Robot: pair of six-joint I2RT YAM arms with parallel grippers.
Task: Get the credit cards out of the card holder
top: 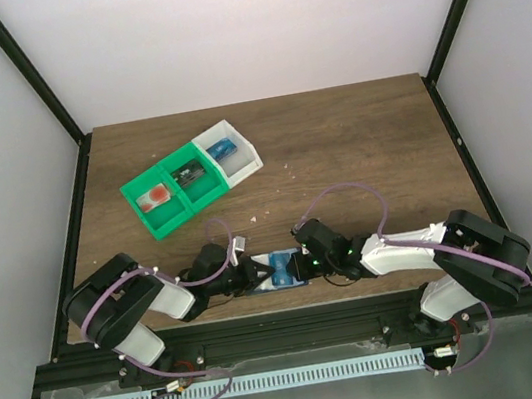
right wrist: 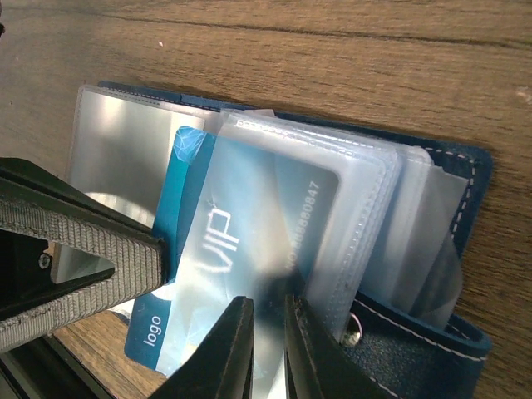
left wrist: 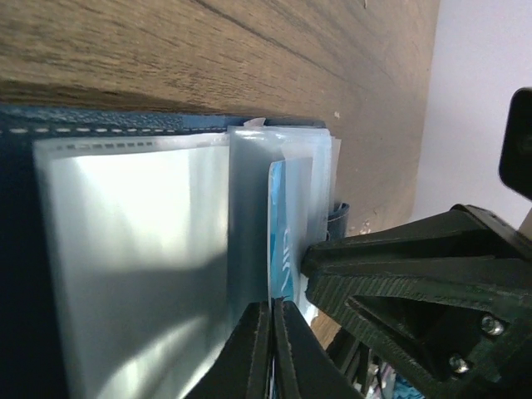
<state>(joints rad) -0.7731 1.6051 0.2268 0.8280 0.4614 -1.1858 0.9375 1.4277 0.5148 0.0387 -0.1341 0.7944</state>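
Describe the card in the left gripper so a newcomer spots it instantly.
At the middle of the wooden table's near edge lies the open navy card holder. Sticking out of its clear sleeves is a blue card printed VIP and logo, pinched by the left gripper; the other sleeves look empty.

Navy-blue card holder (right wrist: 476, 184), clear sleeves (right wrist: 374, 179), blue white-lettered card (right wrist: 178, 189), brown wood-grain table (right wrist: 332, 58).

From above, the card holder (top: 282, 266) is partly covered by the left pincer (top: 255, 275) and right pincer (top: 304, 264). The contents of the trays (top: 178, 219) at upper left are too small to name. The left wrist view shows only a strip of the blue card (left wrist: 287, 224) behind the clear sleeves (left wrist: 141, 266), and the holder runs off the left and bottom edges. The right wrist view leaves the card's digits hazy through plastic.
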